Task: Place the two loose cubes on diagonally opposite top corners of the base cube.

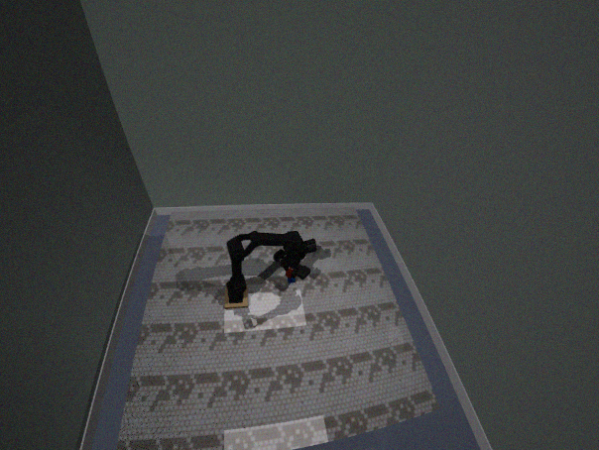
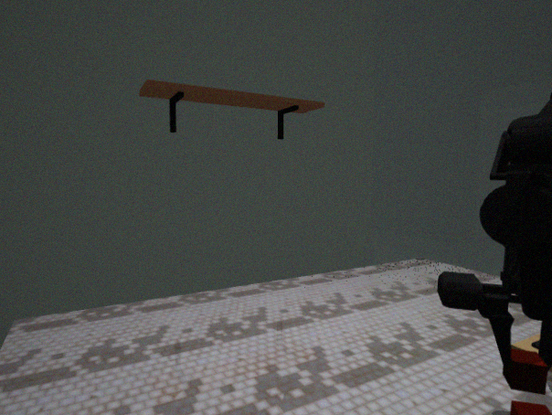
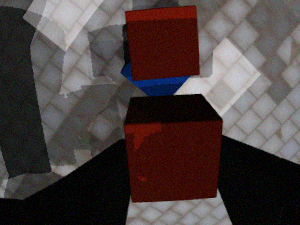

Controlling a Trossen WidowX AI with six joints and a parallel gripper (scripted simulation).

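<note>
1. Carrying the second red cube [image 3: 173,151], the gripper [image 3: 174,181] is clamped on it from both sides; the dark fingers press its left and right faces.
2. Judging by the wrist view, the first red cube [image 3: 162,43] already sits on the blue base cube [image 3: 154,83], covering most of it, with only a blue corner showing beneath.
3. The step in hand looks like the approach for the second placement: the held cube hangs above and just beside the stack, not touching it.
4. Next, the held cube must come down level on the opposite top corner, apart from its twin by a narrow slit, without nudging the base.
5. From the top view, the stack [image 1: 291,276] lies near the bench's middle, toward the far edge.
6. Cubes are matte, flat-faced and sharp-edged; the bench [image 1: 278,357] wears a fine mosaic of small pale and grey tiles.
</note>
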